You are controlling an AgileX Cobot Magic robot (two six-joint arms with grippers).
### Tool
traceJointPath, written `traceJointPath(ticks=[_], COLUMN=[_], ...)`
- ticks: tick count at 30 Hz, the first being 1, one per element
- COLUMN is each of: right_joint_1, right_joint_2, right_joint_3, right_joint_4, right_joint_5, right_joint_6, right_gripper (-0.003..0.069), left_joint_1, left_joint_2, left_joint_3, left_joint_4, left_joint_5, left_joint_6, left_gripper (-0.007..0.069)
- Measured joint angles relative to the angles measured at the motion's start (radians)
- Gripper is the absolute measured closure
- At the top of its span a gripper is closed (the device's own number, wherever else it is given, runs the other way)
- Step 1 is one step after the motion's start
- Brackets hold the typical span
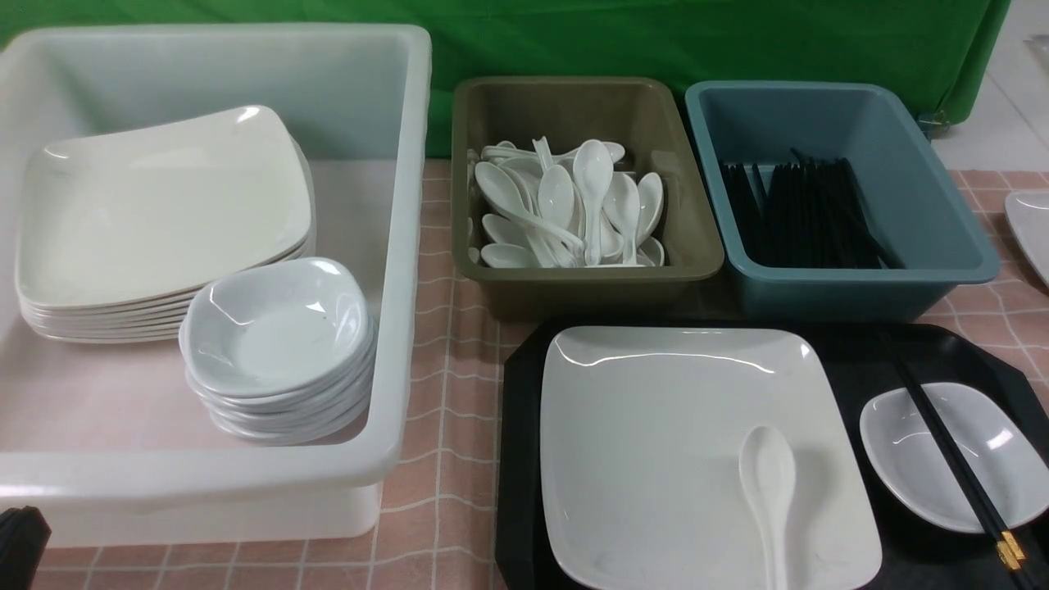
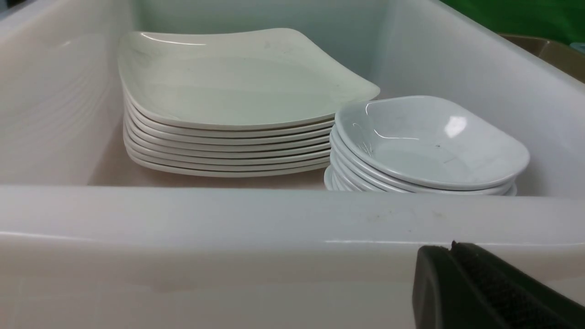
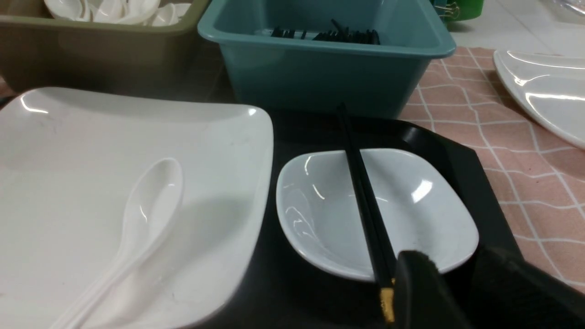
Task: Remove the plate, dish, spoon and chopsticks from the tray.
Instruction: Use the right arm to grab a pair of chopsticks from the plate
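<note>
The black tray (image 1: 520,410) sits at the front right. On it lies the large white plate (image 1: 656,426), with the white spoon (image 1: 769,483) resting on the plate, bowl pointing away from me. Right of the plate is the small dish (image 1: 901,451), and the black chopsticks (image 1: 955,455) lie across it, gold bands nearest me. In the right wrist view my right gripper (image 3: 457,267) is open just beside the chopsticks' (image 3: 365,201) gold ends, at the dish's (image 3: 320,205) near rim. My left gripper (image 2: 451,246) is shut and empty, low in front of the white tub.
The white tub (image 1: 205,492) on the left holds a stack of plates (image 1: 164,213) and a stack of dishes (image 1: 279,328). Behind the tray stand an olive bin (image 1: 590,291) of spoons and a blue bin (image 1: 819,299) of chopsticks. Another white plate (image 1: 1033,229) lies at the far right.
</note>
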Motion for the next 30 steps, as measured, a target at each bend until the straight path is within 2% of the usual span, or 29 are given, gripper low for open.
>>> traceJointPath(ticks=[7, 9, 10, 11, 12, 13, 14, 16, 25, 28, 30], right_joint_1=[0.000, 0.000, 0.000, 0.000, 0.000, 0.000, 0.000, 0.000, 0.000, 0.000, 0.003], right_joint_2=[0.000, 0.000, 0.000, 0.000, 0.000, 0.000, 0.000, 0.000, 0.000, 0.000, 0.000], right_joint_3=[0.000, 0.000, 0.000, 0.001, 0.001, 0.002, 0.003, 0.005, 0.006, 0.007, -0.032], right_joint_4=[0.006, 0.055, 0.113, 0.246, 0.260, 0.335, 0.366, 0.398, 0.422, 0.435, 0.435], right_joint_5=[-0.003, -0.008, -0.009, -0.009, -0.009, -0.009, -0.012, -0.017, -0.025, -0.041, -0.078], right_joint_6=[0.006, 0.057, 0.113, 0.256, 0.273, 0.386, 0.436, 0.491, 0.539, 0.600, 0.606], right_gripper=[0.0416, 0.0416, 0.0416, 0.0416, 0.0416, 0.0416, 0.0416, 0.0416, 0.0416, 0.0427, 0.0479], left_joint_1=[0.000, 0.000, 0.000, 0.000, 0.000, 0.000, 0.000, 0.000, 0.000, 0.000, 0.000], left_joint_2=[0.000, 0.000, 0.000, 0.000, 0.000, 0.000, 0.000, 0.000, 0.000, 0.000, 0.000], left_joint_3=[0.000, 0.000, 0.000, 0.000, 0.000, 0.000, 0.000, 0.000, 0.000, 0.000, 0.000], left_joint_4=[0.000, 0.000, 0.000, 0.000, 0.000, 0.000, 0.000, 0.000, 0.000, 0.000, 0.000], left_joint_5=[0.000, 0.000, 0.000, 0.000, 0.000, 0.000, 0.000, 0.000, 0.000, 0.000, 0.000], left_joint_6=[0.000, 0.000, 0.000, 0.000, 0.000, 0.000, 0.000, 0.000, 0.001, 0.001, 0.001], left_gripper=[0.0620, 0.0620, 0.0620, 0.0620, 0.0620, 0.0620, 0.0620, 0.0620, 0.0620, 0.0620, 0.0620])
